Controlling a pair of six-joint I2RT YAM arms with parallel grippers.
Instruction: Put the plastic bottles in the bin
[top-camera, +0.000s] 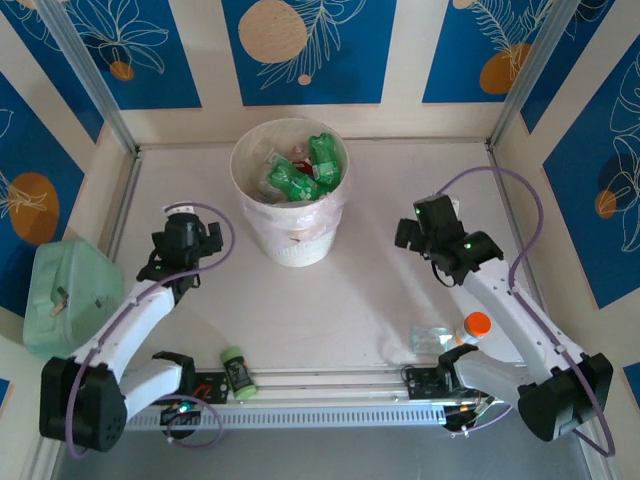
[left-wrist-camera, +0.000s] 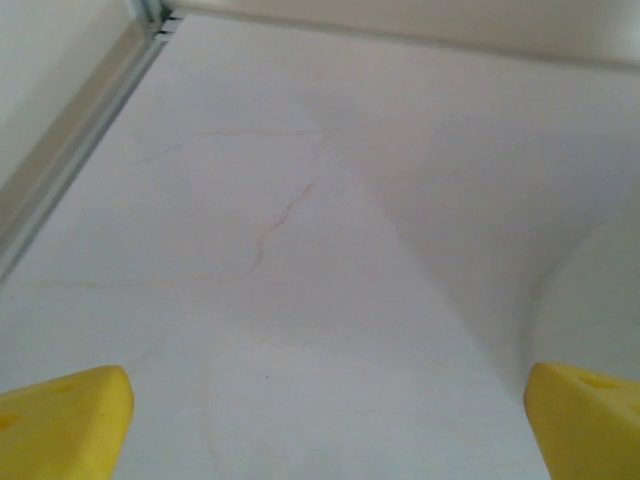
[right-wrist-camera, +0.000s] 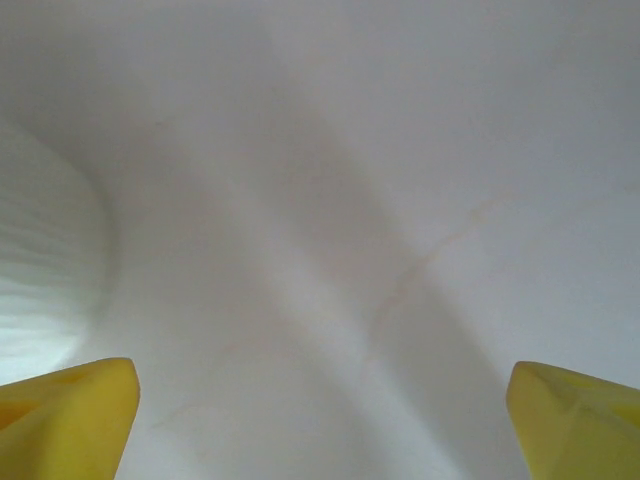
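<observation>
- Your left fingers (left-wrist-camera: 70, 415) are spread wide, with only bare pale surface (left-wrist-camera: 300, 250) between the yellow tips.
- Your right fingers (right-wrist-camera: 70, 410) are spread wide too and pinch nothing.
- The left gripper (top-camera: 190, 235) hovers left of the bin (top-camera: 290, 240); the right gripper (top-camera: 420, 225) hovers to its right, both apart from it.
- The bin stands at the far middle of the surface, with the plastic bottles (top-camera: 300, 175), mostly green, piled inside its liner.
- Near your right arm's base lie a clear plastic scrap (top-camera: 430, 337) and an orange cap (top-camera: 476, 324); what it tops is mostly hidden.
- A small green-lidded jar (top-camera: 236, 372) lies at the near left, and a mint-green container (top-camera: 65, 295) sits at the left edge.
</observation>
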